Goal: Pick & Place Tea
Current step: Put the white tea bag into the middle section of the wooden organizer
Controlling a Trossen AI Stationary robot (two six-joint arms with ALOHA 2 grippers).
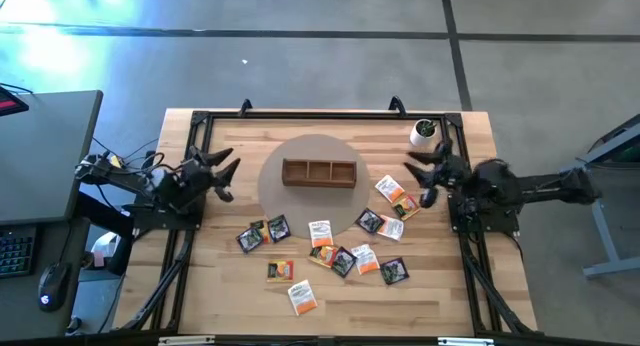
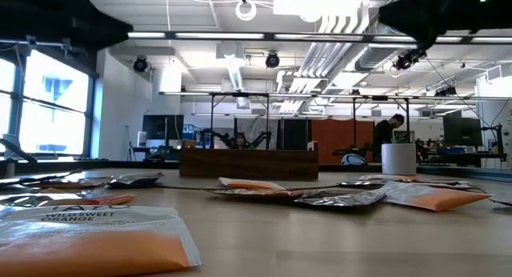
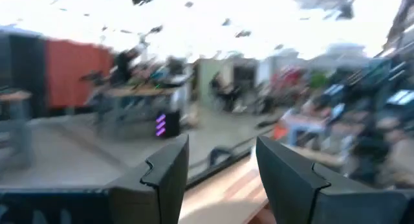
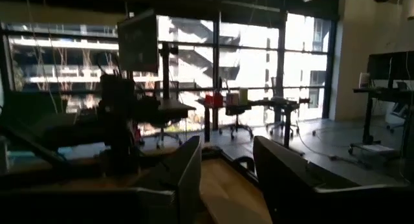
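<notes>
The left pincer (image 1: 228,176) is moving at nine o'clock over the worktop (image 1: 220,296), fingers spread and empty. The tea packets (image 1: 320,233) are lying scattered at six o'clock of the tray (image 1: 319,173), within reach. The right pincer (image 1: 420,178) is moving at three o'clock, spread and empty too.

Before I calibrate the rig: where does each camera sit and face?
High: overhead, straight down on table, tray, both arms.
Low: table-top height, level across sachets to tray and cup; both grippers show at the top.
Left wrist: past its open fingers into the room.
Right wrist: past its open fingers toward windows.
High and low share tray, cup, sachets.
</notes>
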